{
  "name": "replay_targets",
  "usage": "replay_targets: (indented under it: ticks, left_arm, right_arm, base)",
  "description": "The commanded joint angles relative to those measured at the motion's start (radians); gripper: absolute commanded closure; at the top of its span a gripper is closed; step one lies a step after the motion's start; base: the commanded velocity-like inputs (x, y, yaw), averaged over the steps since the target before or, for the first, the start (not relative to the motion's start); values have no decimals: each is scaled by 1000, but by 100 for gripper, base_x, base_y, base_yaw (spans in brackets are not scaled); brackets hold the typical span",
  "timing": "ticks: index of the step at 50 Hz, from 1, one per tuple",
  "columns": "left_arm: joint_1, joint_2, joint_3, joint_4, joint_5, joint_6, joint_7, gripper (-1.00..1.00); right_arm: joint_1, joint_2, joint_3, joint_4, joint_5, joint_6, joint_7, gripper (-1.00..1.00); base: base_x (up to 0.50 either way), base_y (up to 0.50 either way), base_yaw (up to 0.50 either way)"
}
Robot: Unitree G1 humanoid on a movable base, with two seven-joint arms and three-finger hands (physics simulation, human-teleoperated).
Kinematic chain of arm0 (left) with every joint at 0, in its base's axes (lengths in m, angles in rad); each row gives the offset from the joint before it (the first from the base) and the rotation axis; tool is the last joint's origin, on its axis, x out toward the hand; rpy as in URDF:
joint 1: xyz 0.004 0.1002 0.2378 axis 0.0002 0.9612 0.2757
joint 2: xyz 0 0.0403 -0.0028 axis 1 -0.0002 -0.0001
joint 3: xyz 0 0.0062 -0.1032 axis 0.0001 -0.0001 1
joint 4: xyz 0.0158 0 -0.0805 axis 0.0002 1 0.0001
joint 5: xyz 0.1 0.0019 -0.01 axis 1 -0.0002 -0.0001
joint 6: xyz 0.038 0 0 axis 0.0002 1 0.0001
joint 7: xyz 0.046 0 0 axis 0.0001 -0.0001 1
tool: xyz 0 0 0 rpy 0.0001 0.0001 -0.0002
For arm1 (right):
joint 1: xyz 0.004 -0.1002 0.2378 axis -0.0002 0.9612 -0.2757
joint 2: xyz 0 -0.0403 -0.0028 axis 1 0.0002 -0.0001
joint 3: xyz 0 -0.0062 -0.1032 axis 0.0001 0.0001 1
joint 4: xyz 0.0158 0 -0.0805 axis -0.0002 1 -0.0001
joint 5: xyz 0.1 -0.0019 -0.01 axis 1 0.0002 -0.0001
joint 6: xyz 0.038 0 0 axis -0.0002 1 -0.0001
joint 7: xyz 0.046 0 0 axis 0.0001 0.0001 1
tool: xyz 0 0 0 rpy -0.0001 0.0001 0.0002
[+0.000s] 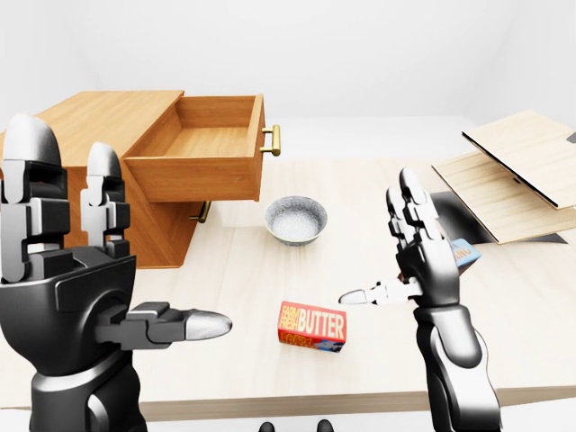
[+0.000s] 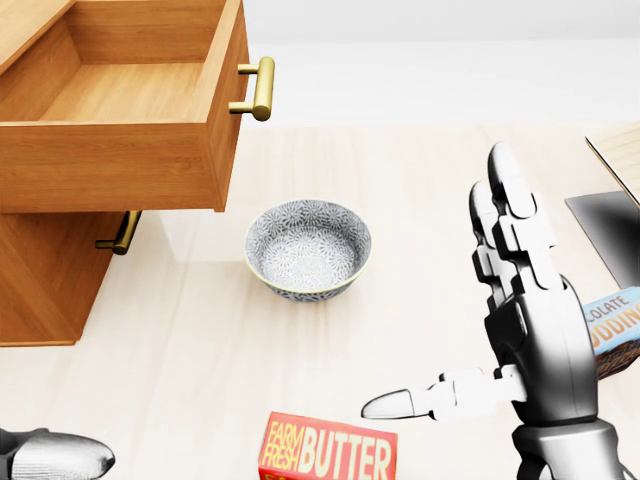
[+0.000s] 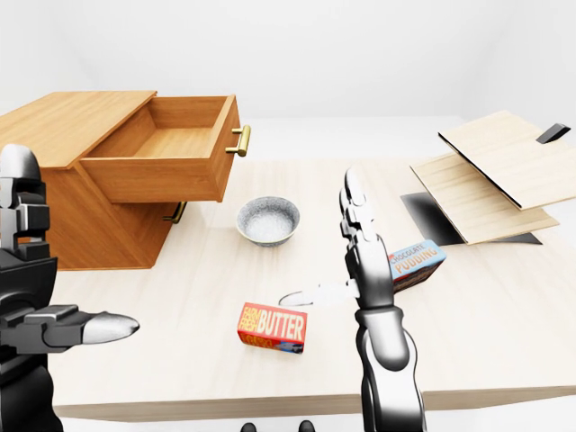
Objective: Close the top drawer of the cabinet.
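A wooden cabinet [image 1: 63, 126] stands on the table at the left-eye view's left. Its top drawer [image 1: 202, 148] is pulled far out and empty, with a brass handle [image 1: 271, 140] on its face; the handle also shows in the head view [image 2: 258, 88]. A lower brass handle [image 2: 120, 234] shows beneath the drawer. My left hand [image 1: 85, 261] is raised open at the lower left, apart from the drawer. My right hand [image 1: 409, 247] is raised open at the right, holding nothing, well below and right of the drawer.
A patterned bowl [image 2: 308, 248] sits just below the open drawer. A red butter box [image 1: 311, 326] lies between my hands. A pudding box [image 3: 416, 262] lies behind my right hand. Tilted wooden boards [image 1: 517, 175] lie at the right over a dark opening.
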Motion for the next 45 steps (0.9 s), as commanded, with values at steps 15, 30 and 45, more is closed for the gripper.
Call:
replay_targets:
  ticks: [15,30,45]
  left_arm:
    - [-105,7,-243,24,169,0,27,-100]
    - [-201,-24,-378,145,246,0,33,-100]
    - [-248,-60,-447,305,326,0,7,-100]
  right_arm:
    - [28,2,8,2,-14,0,4,-100]
    - [51,3,10,-36,-16,0,11,-100]
    - [49,4,5,-30,-13,0,12,-100]
  base:
    - [0,0,0]
    - [0,0,0]
    - [0,0,0]
